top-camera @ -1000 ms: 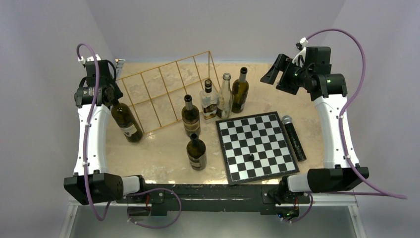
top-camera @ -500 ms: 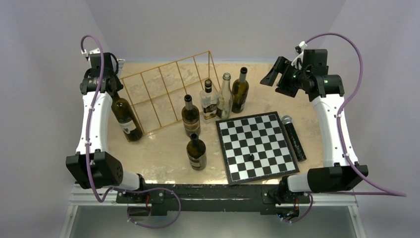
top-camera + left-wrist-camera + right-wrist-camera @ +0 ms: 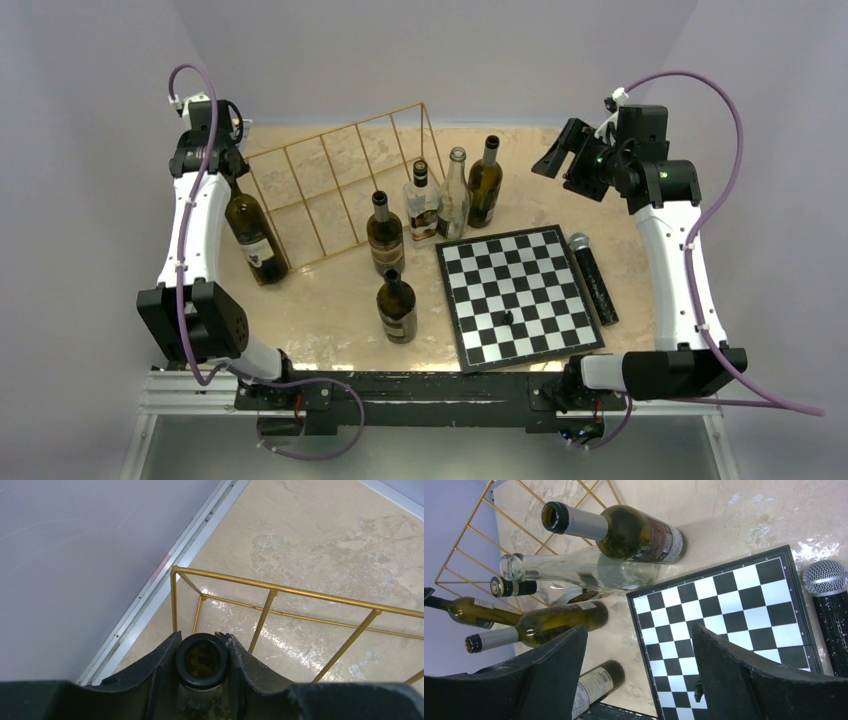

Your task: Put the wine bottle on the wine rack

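**Wine bottle gripped by the neck at the rack's left end — not on it yet**

Wine bottle (image 3: pixel 252 238) count first: I make it six bottles in all — the one in hand and five other bottles (image 3: pixel 385 235) standing loose between the rack and the chessboard (image 3: pixel 518 297). There is one wine rack (image 3: pixel 338 190), one chessboard carrying a single dark chess piece (image 3: pixel 507 317), and one microphone (image 3: pixel 592 277) lying along the board's right edge.

The left gripper (image 3: pixel 202 654) is clamped on the wine bottle's neck, a finger pressed to each side of the open mouth. The bottle hangs tilted just beside the rack's left end, base toward me. I cannot tell whether its base touches the table (image 3: pixel 330 320).

The right gripper (image 3: pixel 638 630) is spread wide with nothing between its fingers, hovering over the far right of the table.

Against a second ago: the left wrist has moved back toward the far-left corner, and the bottle's neck has gone with it. The right arm has barely moved. The five loose bottles, board and microphone sit as they did.
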Controlling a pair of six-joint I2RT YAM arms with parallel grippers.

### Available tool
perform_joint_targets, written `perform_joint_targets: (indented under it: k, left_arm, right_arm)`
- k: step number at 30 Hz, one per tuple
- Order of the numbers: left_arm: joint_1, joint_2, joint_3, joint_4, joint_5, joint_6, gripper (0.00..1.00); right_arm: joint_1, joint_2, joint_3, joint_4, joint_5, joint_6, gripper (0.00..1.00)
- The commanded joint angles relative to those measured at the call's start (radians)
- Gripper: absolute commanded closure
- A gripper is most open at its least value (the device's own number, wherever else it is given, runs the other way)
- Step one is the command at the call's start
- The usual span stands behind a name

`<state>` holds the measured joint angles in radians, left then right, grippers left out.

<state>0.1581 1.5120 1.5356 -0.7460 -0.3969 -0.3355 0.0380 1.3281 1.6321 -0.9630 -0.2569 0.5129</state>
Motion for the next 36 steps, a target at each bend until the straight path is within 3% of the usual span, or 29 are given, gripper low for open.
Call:
perform_joint_targets:
  k: [1,12,22,33,36]
  left_arm:
    - [0.000,0.051,0.029,-0.059,0.026,-0.018,0.65]
    - [0.000,0.116,0.053,-0.028,0.001,-0.020,0.64]
    - [0.000,0.132,0.040,-0.022,0.002,-0.022,0.49]
    - [-0.001,0.085,0.085,-0.062,-0.008,-0.019,0.38]
    - [0.000,0.050,0.120,-0.101,-0.014,-0.028,0.30]
  right_arm:
    - [-0.004,-0.042,-0.027,0.031,0.001,0.002,0.18]
    - [-0.004,-0.106,-0.116,0.060,-0.021,0.024,0.19]
    - [-0.006,-0.167,-0.157,0.093,-0.002,0.019,0.18]
    - [-0.006,-0.157,-0.143,0.084,-0.013,0.016,0.17]
    - [-0.006,-0.146,-0.122,0.072,-0.017,0.008,0.17]
